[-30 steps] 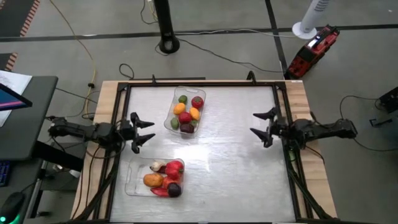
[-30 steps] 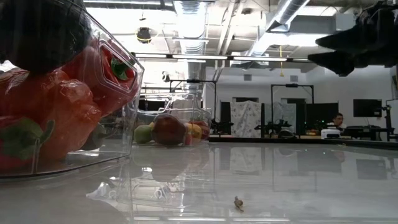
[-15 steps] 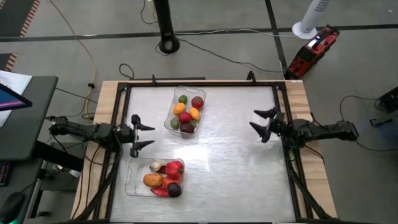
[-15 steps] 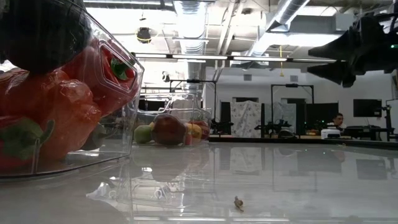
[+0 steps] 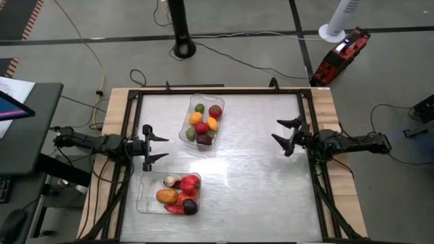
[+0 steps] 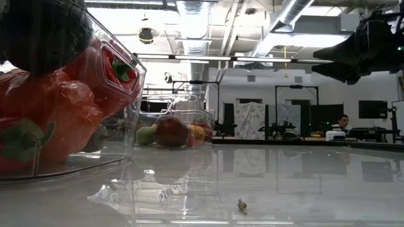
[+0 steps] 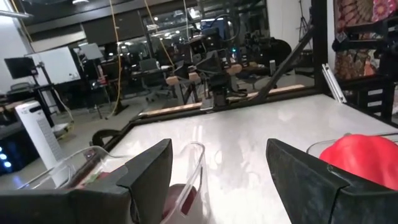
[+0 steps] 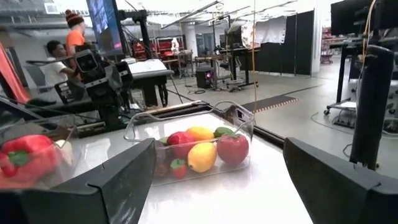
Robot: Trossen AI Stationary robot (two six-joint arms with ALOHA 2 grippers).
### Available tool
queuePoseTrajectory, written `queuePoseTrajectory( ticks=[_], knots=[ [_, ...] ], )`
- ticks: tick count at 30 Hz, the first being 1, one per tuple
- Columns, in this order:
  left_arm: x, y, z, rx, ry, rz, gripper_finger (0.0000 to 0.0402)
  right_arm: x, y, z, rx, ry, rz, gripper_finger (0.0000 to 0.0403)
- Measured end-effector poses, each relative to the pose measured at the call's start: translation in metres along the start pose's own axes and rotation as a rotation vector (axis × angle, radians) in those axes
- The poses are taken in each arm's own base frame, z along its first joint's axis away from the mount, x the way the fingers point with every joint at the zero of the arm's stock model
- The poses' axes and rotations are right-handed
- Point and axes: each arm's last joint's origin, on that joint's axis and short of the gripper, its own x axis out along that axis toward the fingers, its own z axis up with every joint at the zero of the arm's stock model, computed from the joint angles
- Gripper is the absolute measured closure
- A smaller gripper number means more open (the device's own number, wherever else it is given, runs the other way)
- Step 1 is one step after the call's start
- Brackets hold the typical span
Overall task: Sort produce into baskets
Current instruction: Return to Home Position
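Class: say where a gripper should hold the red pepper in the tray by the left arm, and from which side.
Across its body, down from above: the red pepper lies high in the pile, and the walls of the clear tray and neighbouring produce likely block a sideways approach. The open left gripper is nearest.

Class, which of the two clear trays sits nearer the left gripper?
The tray holding the red bell pepper, just beside the left gripper; the other tray lies farther off.
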Motion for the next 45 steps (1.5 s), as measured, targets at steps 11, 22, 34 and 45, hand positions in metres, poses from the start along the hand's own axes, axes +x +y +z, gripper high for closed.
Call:
queuePoseTrajectory(
  ticks=[11, 22, 34, 45],
  knots=[
    [0.0, -0.0001, -0.0002, -0.03, 0.0, 0.0, 0.0155, 0.0, 0.0001, -0.0001, -0.012, 0.001, 0.002, 0.0028],
    [0.0, -0.0001, -0.0003, -0.035, 0.001, 0.0, 0.0155, 0.0, 0.0001, -0.0004, -0.013, 0.002, 0.002, 0.0028],
    [0.0001, -0.0001, -0.0004, -0.031, 0.001, 0.0, 0.0155, 0.0001, 0.0001, -0.0007, -0.013, 0.003, 0.002, 0.0028],
    [0.0001, -0.0001, -0.0005, -0.033, 0.001, 0.001, 0.0155, 0.0001, 0.0001, -0.0007, -0.013, 0.003, 0.002, 0.0028]
  ],
)
